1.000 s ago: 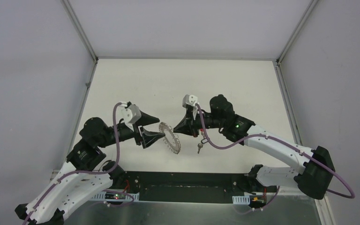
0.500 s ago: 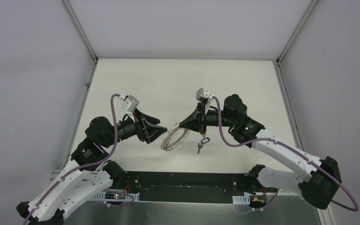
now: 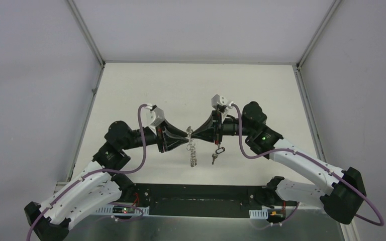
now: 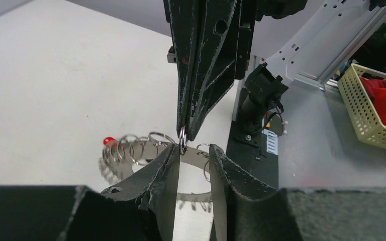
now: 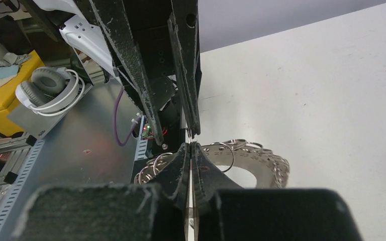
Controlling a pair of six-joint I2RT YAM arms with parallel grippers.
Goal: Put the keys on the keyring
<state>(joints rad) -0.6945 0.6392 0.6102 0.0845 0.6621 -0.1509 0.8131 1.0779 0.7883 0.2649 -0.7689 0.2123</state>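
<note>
Compared with half a second ago, the left pincer (image 3: 184,140) is reaching further to the right, so its tip is now almost meeting the tip of the right pincer (image 3: 196,134), which is staying nearly in place. The keyring (image 3: 193,154) is no longer lying slanted between them; it is hanging edge-on just under the two tips, above the bench (image 3: 146,90). The keys (image 3: 214,156) are lying where they were, near the keyring on its right, and nothing is gripping them.

The right pincer is pressing its fingers (image 5: 181,168) together on one small wire loop at the top of the keyring. The left pincer is holding its fingers (image 4: 167,170) apart with a clear gap, and the flat band of the keyring is crossing this gap at the tips. I cannot tell whether these fingers are pressing on the band or only standing beside it.

In the top view the keyring is showing only as a thin line, so its loops are hard to make out there. In the left wrist view the red key head is peeking from behind the loops, and the rest of the keys is hidden. In the right wrist view the pincer's own fingers are covering part of the keyring.

A yellow basket (image 4: 369,108) and grey headphones (image 5: 47,88) are sitting off the bench.
</note>
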